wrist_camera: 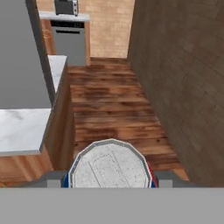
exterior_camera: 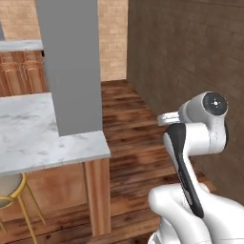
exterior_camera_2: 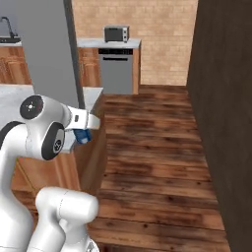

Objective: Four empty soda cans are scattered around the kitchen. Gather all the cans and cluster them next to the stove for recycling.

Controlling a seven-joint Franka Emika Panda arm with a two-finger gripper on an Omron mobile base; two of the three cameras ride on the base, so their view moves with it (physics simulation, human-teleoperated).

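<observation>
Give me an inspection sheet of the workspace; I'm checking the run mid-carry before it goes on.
Surface: white marble island counter on wooden legs, a grey column standing on it.
Job's things: one blue soda can, its silver top close up in the hand view; no stove seen.
Clutter: nothing seen.
Grippers: gripper with jaws closed on the can, carried above the wood floor beside the island.
Cables: nothing seen.
Surroundings: dark wall on the right, steel dishwasher and a microwave on the far counter, gold-legged stool under the island.
</observation>
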